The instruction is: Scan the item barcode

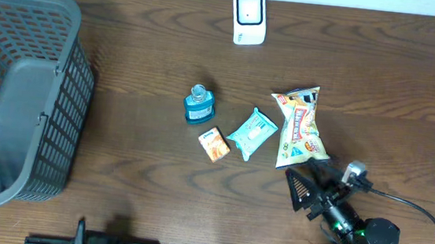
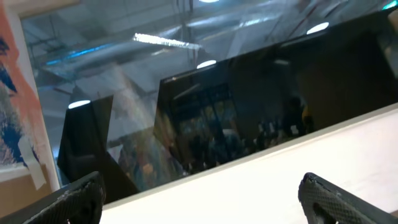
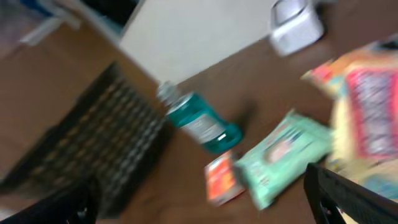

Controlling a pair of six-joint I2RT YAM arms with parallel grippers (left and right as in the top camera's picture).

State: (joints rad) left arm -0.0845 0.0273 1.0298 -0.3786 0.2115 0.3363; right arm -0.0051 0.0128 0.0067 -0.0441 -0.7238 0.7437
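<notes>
Crowded middle, bare brown wooden table (image 1: 144, 60) all around
Grey mesh basket (image 1: 22, 97) blocks the left; teal bottle (image 1: 198, 105), orange packet (image 1: 215, 145), mint wipes pouch (image 1: 252, 133) and yellow snack bag (image 1: 301, 128) bunch close.

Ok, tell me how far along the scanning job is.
Done: nothing visible yet. The bottle, small orange box, wipes pack and snack bag all lie on the table, apart from the scanner. In hand: the right fingers sit open beside the snack bag, holding nothing; the left fingers are open and empty too. Left: pick up an item and show its barcode to the scanner.
</notes>
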